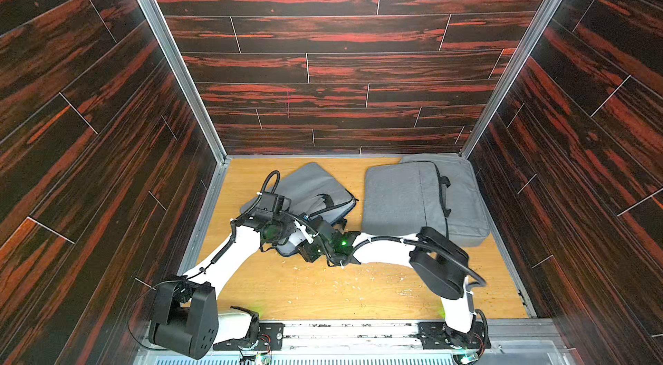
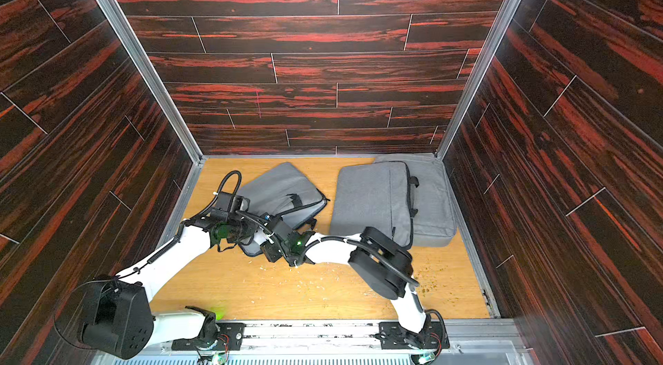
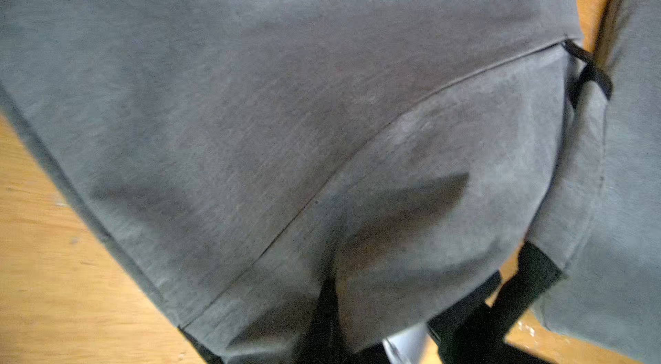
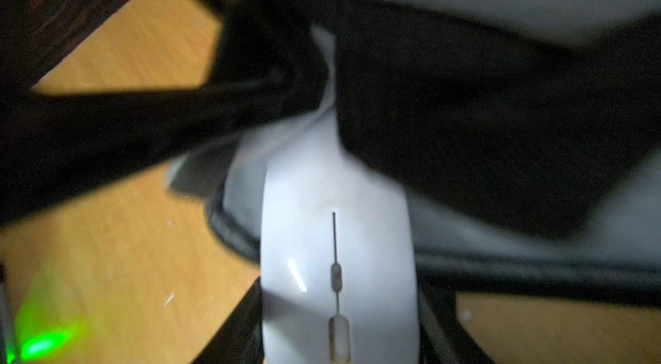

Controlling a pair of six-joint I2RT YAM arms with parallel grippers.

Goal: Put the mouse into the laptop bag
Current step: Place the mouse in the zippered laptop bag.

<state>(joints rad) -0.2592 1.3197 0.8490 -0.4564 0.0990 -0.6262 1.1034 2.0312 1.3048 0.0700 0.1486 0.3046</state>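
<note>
A grey laptop bag (image 1: 308,185) (image 2: 278,184) lies left of middle on the wooden table, its black handles toward the arms. My left gripper (image 1: 288,214) (image 3: 329,305) is shut, pinching the bag's grey fabric (image 3: 393,237) at its opening edge. The white mouse (image 4: 339,265) sits between the black fingers (image 4: 236,330) of my right gripper (image 1: 301,234) (image 4: 339,308), which is shut on it. Its rear end points into the bag's mouth. A pale sliver of the mouse (image 3: 407,344) shows in the left wrist view.
Two more grey bags lie stacked at the back right (image 1: 398,198) (image 2: 373,198), close to the right arm's elbow (image 1: 437,266). Crumbs (image 1: 358,284) litter the table's front half. Dark panelled walls close in three sides; a metal rail (image 1: 351,331) runs along the front.
</note>
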